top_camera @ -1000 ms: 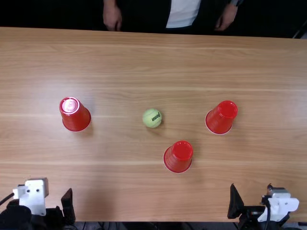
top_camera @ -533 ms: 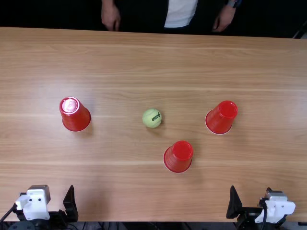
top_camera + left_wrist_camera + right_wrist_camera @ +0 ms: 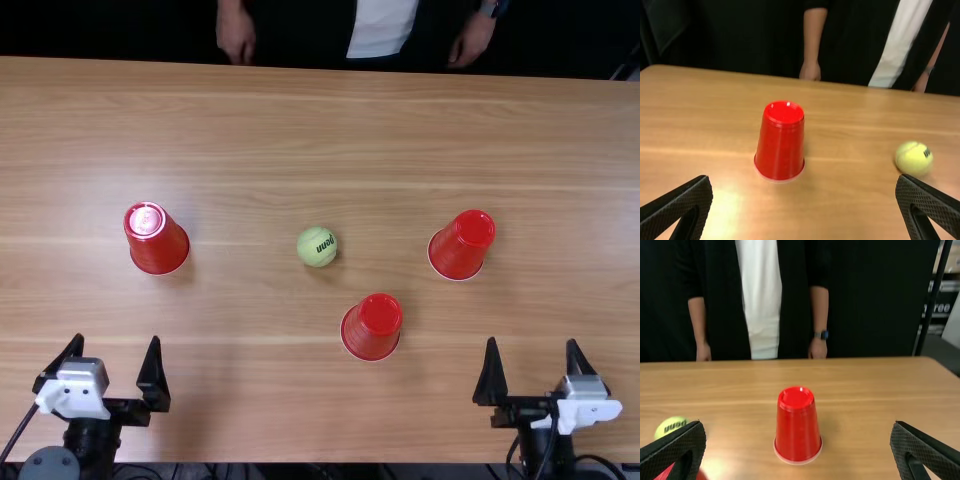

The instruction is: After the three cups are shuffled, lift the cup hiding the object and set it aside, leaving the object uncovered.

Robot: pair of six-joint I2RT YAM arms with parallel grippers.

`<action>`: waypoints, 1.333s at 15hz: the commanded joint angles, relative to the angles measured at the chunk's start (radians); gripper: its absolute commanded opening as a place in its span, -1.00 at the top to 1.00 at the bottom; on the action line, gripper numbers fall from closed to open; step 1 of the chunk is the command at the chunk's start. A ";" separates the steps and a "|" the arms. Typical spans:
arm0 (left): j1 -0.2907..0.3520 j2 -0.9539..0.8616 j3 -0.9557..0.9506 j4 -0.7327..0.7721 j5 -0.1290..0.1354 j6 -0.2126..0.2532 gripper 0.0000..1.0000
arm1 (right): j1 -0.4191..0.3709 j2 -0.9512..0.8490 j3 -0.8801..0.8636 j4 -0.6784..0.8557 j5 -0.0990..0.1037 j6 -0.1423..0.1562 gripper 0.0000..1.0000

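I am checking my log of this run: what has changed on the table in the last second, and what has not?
Both arms advanced from the near edge: the left gripper and right gripper now stand farther over the table, each with both jaws showing, spread open. Nothing was gripped or released. The left cup, near cup, right cup and ball stayed put, the ball uncovered.

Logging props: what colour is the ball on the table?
The ball is yellow-green; clearest in the top view.
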 commanded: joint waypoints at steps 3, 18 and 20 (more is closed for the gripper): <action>0.010 -0.011 -0.148 0.192 0.021 0.013 -1.00 | -0.008 -0.007 -0.105 0.179 0.003 -0.023 -1.00; 0.012 -0.011 -0.313 0.324 0.033 0.018 -1.00 | -0.010 -0.007 -0.334 0.378 -0.008 -0.023 -1.00; 0.012 -0.011 -0.313 0.323 0.031 0.016 -1.00 | -0.008 -0.007 -0.334 0.378 -0.008 -0.023 -1.00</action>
